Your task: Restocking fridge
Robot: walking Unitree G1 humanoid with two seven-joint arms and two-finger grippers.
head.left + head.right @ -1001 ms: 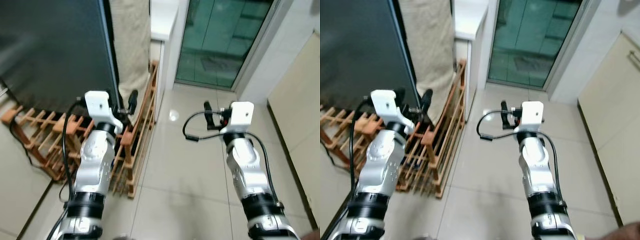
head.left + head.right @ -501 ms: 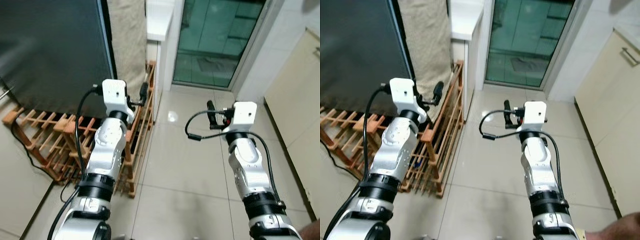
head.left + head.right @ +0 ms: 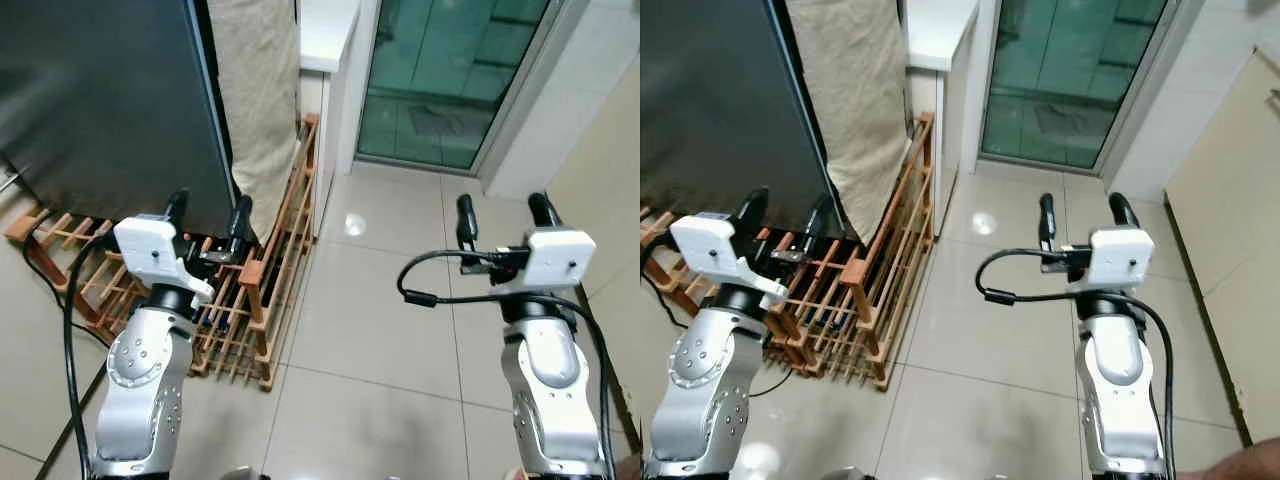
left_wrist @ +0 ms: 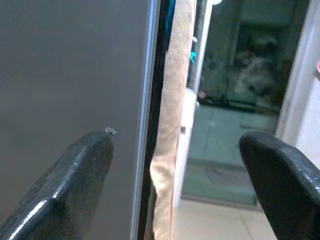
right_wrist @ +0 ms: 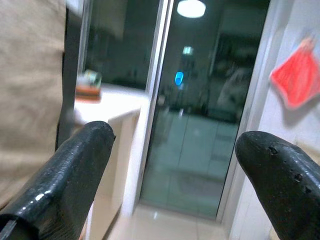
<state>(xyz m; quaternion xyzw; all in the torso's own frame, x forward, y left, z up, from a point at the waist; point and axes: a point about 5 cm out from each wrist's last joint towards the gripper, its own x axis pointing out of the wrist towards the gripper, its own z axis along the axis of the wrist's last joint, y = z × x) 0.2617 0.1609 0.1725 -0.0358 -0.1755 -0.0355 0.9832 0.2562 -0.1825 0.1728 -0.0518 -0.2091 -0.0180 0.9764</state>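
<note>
The robot stood on the pale tiled floor (image 3: 370,330) with both arms raised in front of it. The left gripper (image 3: 208,212) had its two black fingers (image 4: 75,175) spread wide with nothing between them. They pointed at the dark fridge (image 3: 100,90), whose flat grey door was closed. In the left wrist view, one finger lay over the door's face, while the door's right edge and a strip of beige cloth (image 3: 262,100) fell in the gap between the two fingers. The other finger lined up with the glass door beyond. I could not tell whether either finger touched the fridge.

Below the left fingers, a low wooden rack (image 3: 270,270) ran along the foot of the fridge and the hanging cloth, its slats set in tiers on posts.

The right gripper (image 3: 503,212) was also released, its fingers (image 5: 75,170) apart and holding nothing. It hung over open floor, well apart from the fridge and rack. Straight ahead of those fingers stood the green-tinted glass door (image 3: 450,70) in its pale frame. To the left finger's side of it was a white tabletop (image 3: 940,30) with a small object on it, too blurred to make out. Off the right finger's side, a red cloth (image 5: 299,72) hung on the wall.
</note>
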